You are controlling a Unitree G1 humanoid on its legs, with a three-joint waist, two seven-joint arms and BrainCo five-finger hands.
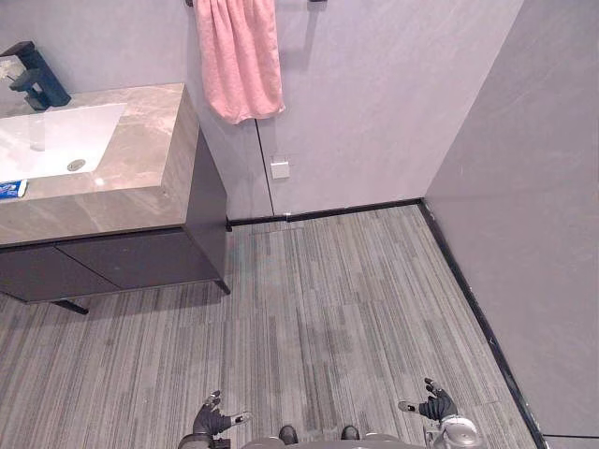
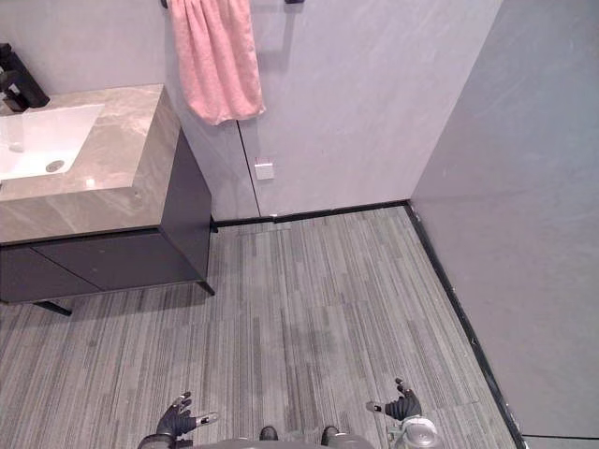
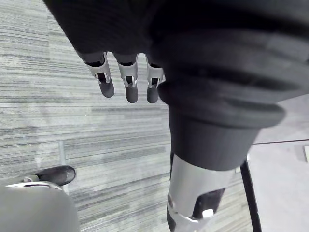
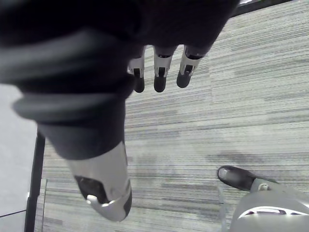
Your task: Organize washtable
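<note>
The washtable [image 1: 140, 159] stands at the far left, a marble-look top over dark cabinets, with a white sink [image 1: 51, 140] and a dark faucet [image 1: 33, 79]. A small blue and white tube [image 1: 11, 189] lies on the counter's front left. My left hand [image 1: 213, 418] hangs low over the floor, fingers relaxed and holding nothing; its fingers [image 3: 128, 79] point down at the flooring. My right hand [image 1: 432, 405] hangs the same way on the other side, open, its fingers [image 4: 161, 72] straight above the floor.
A pink towel [image 1: 239, 56] hangs on the back wall right of the washtable. A white wall socket [image 1: 280, 168] sits low on that wall. Grey walls meet in the right corner with a dark skirting [image 1: 468, 290]. Striped grey flooring [image 1: 328, 309] spreads between me and the washtable.
</note>
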